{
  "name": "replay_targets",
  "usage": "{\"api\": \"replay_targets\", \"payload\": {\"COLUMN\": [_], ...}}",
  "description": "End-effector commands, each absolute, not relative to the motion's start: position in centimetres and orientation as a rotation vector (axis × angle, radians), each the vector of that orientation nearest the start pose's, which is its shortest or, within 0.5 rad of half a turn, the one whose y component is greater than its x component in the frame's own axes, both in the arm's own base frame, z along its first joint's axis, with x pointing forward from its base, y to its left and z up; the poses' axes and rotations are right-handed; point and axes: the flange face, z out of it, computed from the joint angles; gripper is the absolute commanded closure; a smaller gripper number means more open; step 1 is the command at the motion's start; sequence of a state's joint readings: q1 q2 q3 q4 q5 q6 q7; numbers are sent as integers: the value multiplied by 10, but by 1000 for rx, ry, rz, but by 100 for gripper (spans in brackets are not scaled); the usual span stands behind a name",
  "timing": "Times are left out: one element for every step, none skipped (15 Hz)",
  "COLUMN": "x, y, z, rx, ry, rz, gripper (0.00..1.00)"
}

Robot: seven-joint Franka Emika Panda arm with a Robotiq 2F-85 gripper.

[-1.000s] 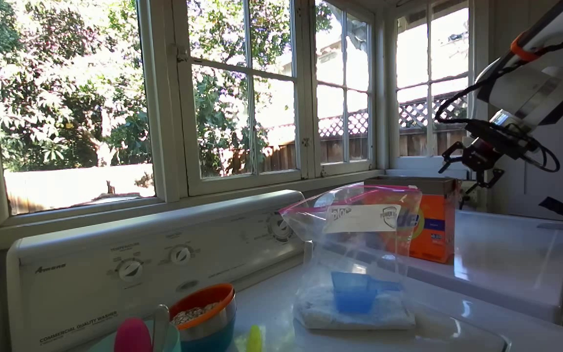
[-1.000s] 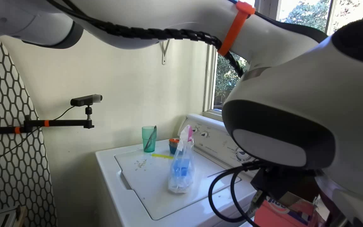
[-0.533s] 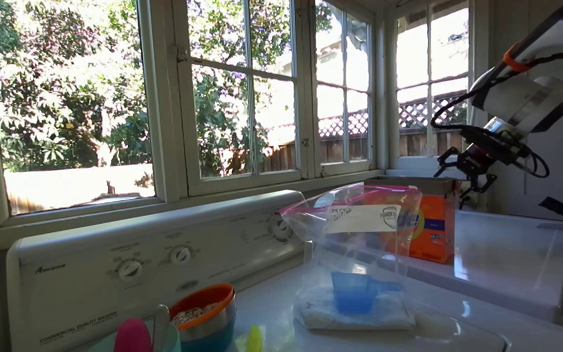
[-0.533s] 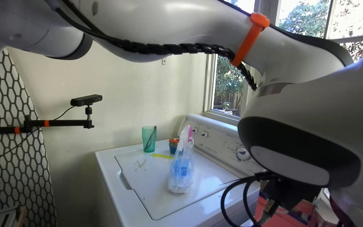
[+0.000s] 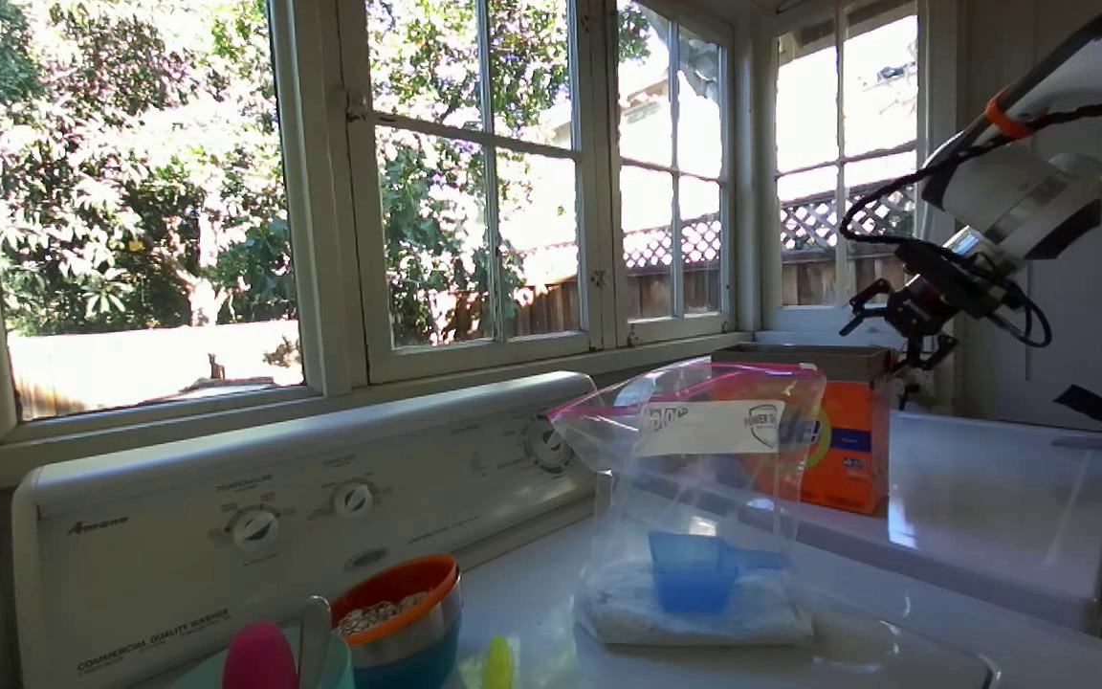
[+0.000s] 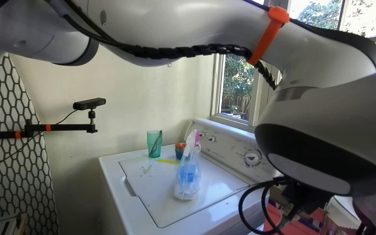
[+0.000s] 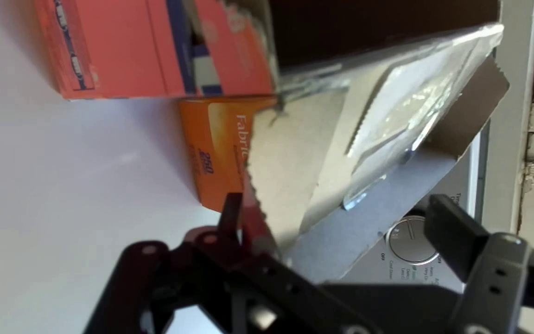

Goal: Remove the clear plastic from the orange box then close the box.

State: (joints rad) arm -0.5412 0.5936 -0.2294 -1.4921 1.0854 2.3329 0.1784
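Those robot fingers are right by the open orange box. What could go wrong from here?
The fingers, spread near an open flap, might crease or tear it if they push awkwardly. A sideways nudge could slide the orange box across the glossy white surface. The clear plastic bag, upright on the washer, might topple if the arm swings into it.

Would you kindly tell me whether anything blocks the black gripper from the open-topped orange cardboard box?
Nothing visible blocks the gripper from the box; in the wrist view, its own unfolded cardboard flap lies nearest.

Bright windows [image 5: 486, 144] above a white washer [image 6: 158, 192], pale wall [image 6: 135, 98] alongside
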Motion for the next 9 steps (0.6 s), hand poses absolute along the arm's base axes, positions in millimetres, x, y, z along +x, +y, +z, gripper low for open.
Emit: {"api": "replay_targets", "payload": {"x": [551, 549, 546, 543, 540, 536, 533, 530, 526], "y": [-475, -472, -469, -466, -462, -458, -455, -450, -446], "z": [378, 384, 391, 397, 405, 412, 418, 425, 431], "rx": [-1712, -1724, -1738, -1751, -1764, -1775, -1784, -1794, -1805], "ry": [1641, 1615, 1586, 1557, 1526, 1494, 1465, 1433, 1402], "rz": [-654, -683, -709, -734, -762, -789, -810, -829, -848], "gripper": [0, 0, 0, 0, 0, 0, 0, 0, 0]}}
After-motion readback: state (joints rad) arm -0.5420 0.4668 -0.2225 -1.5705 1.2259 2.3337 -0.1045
